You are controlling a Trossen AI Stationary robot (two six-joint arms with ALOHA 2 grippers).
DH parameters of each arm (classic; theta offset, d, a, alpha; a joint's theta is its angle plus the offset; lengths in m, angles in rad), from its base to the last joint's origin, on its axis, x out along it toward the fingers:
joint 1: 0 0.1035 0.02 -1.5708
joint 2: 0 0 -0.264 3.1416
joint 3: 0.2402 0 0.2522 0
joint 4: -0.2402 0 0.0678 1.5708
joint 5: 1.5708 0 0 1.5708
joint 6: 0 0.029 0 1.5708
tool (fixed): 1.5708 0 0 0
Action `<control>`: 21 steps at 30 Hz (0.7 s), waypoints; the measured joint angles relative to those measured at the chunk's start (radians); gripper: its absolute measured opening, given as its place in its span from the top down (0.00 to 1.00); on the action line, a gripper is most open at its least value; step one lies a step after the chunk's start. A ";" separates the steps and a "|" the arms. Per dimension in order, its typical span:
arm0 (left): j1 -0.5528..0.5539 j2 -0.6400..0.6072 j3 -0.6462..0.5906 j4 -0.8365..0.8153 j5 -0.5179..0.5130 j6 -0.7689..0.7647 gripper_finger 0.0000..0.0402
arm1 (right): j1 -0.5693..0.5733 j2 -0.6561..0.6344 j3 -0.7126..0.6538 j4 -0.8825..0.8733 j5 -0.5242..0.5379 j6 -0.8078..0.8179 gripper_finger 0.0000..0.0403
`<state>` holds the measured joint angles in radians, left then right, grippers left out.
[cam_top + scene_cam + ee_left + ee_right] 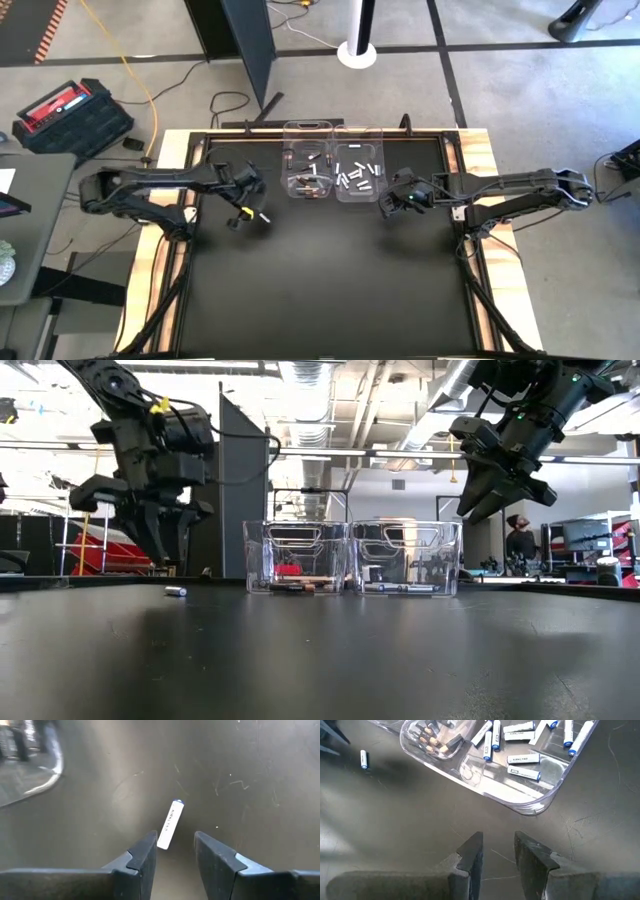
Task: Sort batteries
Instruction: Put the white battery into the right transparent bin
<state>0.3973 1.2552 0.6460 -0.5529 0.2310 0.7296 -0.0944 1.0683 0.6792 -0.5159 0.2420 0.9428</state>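
Note:
One white battery (170, 824) lies on its side on the black mat (320, 290), left of the bins; it also shows in the high view (264, 215) and the low view (176, 591). My left gripper (175, 847) hovers open just above it, fingers slanting down, nothing between them. Two clear bins stand side by side at the far middle. The left bin (308, 170) holds dark batteries (435, 740), the right bin (360, 172) holds white batteries (522, 759). My right gripper (498, 845) hangs open above the mat, near the right bin's near corner.
The near half of the mat is bare. Wooden rails (478, 150) border the table's left and right sides. A person (520, 538) stands in the room far behind the table.

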 joint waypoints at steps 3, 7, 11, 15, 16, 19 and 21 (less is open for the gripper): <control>-0.010 0.050 0.000 0.025 0.000 0.001 0.69 | 0.000 0.000 0.000 0.000 0.000 0.000 0.69; -0.019 0.109 0.000 0.055 0.001 0.024 0.69 | 0.000 0.000 0.000 -0.001 0.000 0.001 0.69; -0.023 0.178 0.000 0.083 -0.001 0.044 0.69 | 0.000 0.000 0.000 0.000 0.000 0.001 0.69; -0.023 0.240 0.006 0.106 0.005 0.041 0.69 | 0.000 0.000 0.000 -0.001 0.000 0.002 0.69; -0.025 0.255 0.006 0.100 0.005 0.043 0.69 | 0.000 0.000 0.000 -0.001 0.000 0.002 0.69; -0.028 0.276 0.008 0.094 0.004 0.032 0.69 | 0.001 0.000 0.000 -0.001 0.000 0.002 0.69; -0.029 0.276 0.008 0.096 0.003 0.018 0.69 | 0.001 0.000 0.000 0.000 0.000 0.002 0.69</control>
<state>0.3687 1.5314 0.6537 -0.4564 0.2339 0.7481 -0.0933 1.0683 0.6792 -0.5162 0.2420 0.9443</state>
